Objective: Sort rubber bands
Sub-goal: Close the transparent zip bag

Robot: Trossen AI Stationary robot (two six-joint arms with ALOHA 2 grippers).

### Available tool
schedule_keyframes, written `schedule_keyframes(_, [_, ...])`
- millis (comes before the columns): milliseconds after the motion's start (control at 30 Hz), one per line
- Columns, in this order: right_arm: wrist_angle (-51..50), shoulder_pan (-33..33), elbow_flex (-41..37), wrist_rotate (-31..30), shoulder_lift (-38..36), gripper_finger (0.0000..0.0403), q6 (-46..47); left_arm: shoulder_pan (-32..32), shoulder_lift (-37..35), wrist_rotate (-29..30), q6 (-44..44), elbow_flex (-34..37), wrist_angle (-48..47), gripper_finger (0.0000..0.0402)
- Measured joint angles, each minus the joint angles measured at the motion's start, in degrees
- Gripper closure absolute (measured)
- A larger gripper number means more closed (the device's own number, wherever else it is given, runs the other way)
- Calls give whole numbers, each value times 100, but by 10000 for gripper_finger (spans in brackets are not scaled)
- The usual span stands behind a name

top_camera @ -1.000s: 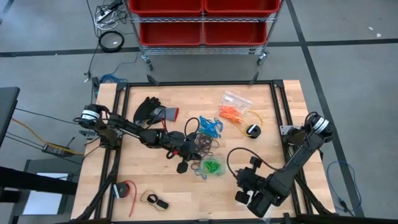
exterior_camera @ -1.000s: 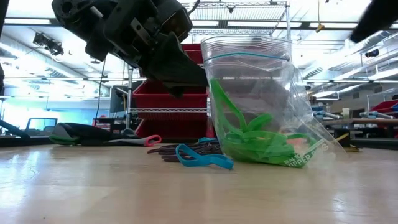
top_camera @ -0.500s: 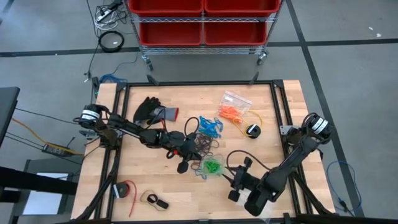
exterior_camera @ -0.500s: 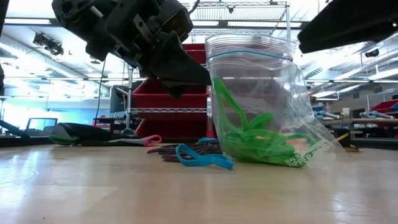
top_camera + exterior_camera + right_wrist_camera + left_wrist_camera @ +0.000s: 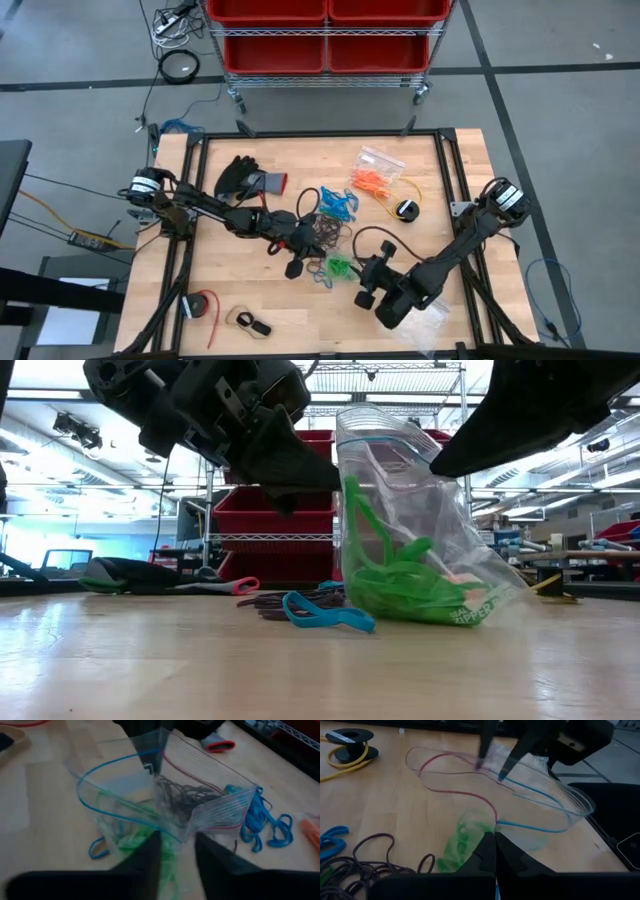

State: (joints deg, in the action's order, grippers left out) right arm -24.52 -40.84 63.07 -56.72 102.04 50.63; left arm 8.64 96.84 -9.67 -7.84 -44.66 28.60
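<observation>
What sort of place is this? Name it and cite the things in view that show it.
Most likely a robotics lab or workshop. A wire rack holding red bins stands on the grey floor behind the wooden table, cables trail across that floor, and the low view shows a large hall with workbenches.

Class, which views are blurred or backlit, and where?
Right wrist view: the right pincer and foreground are blurred. Low view: bright ceiling lights leave both arms as dark silhouettes against the clear bag. Left wrist view: the far arm is soft.

Grey floor [image 5: 560, 120]; wire shelving [image 5: 325, 85] holding red bins [image 5: 268, 50].
</observation>
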Motion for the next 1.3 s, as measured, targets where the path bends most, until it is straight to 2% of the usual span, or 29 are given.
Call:
schedule_keyframes(67, [137, -28, 2, 1, 0, 374, -164, 0, 2, 0, 0, 0, -35, 401])
schedule_keyframes(100, [186, -43, 2, -5, 0, 387, -242, 0, 2, 0, -1, 0, -33, 401])
schedule_keyframes(267, [84, -112, 274, 134, 0, 401, -417, 0, 2, 0, 0, 0, -33, 402])
schedule_keyframes(567, [-1203, -427, 1414, 377, 0, 403, -681, 0, 2, 0, 0, 0, -38, 401])
schedule_keyframes(700, [-1296, -440, 1736, 929, 0, 402, -1212, 0, 2, 0, 2, 0, -33, 401])
schedule_keyframes(833, [-1295, -220, 1811, 1194, 0, 385, -1812, 0, 2, 1, 2, 0, -27, 401])
schedule_keyframes(967, [-1256, 131, 1832, 1651, 0, 349, -2299, 0, 2, 1, 2, 0, -26, 401])
schedule_keyframes(1167, [-1316, 671, 1831, 2629, 0, 287, -2485, 0, 2, 2, 2, 0, -27, 401])
schedule_keyframes(1300, [-1472, 872, 1832, 3140, 0, 268, -2490, 0, 2, 1, 4, 0, -25, 401])
